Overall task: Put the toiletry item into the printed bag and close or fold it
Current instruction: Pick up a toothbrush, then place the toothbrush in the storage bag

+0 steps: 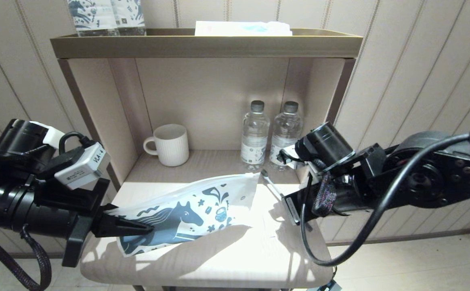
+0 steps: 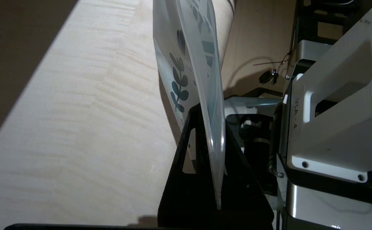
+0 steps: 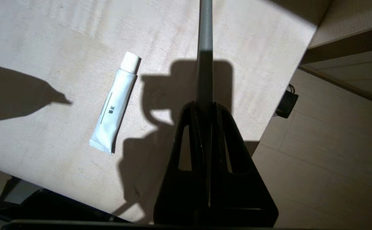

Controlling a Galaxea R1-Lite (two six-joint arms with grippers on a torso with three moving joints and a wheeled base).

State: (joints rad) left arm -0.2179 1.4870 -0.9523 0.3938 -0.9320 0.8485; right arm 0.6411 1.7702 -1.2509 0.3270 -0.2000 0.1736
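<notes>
In the head view, the left gripper (image 1: 148, 229) comes from the left edge of the bench (image 1: 227, 266) and its fingers (image 1: 130, 225) are clenched on the lower left corner of the printed bag (image 1: 186, 214). The bag is lifted at a slant over the bench, with its open mouth pointing toward the back right, near the two water bottles (image 1: 269, 135) that stand in the niche behind. A white mug (image 1: 170, 144) stands at the back left of the niche. The right gripper (image 1: 289, 208) is over the right side of the bench and its fingers grasp the toothbrush (image 1: 271, 184), whose dark bristle head is just beside the mouth of the bag and not yet inside. On the top shelf (image 1: 202, 44) stand two more bottles with printed labels (image 1: 105, 16) and a flat white-and-blue packet (image 1: 243, 28).

In the left wrist view, the black fingers (image 2: 189, 153) are pressed together on the edge of the bag (image 2: 202, 64), which stands up from them over the pale wood of the bench (image 2: 77, 111).

In the right wrist view, the fingers (image 3: 189, 143) are closed on the grey handle of the toothbrush (image 3: 205, 38), which runs straight away from them above the bench (image 3: 45, 32). A small white tube (image 3: 115, 105) lies flat on the bench beside it, apart from the toothbrush, with its cap pointing away from the front edge.
</notes>
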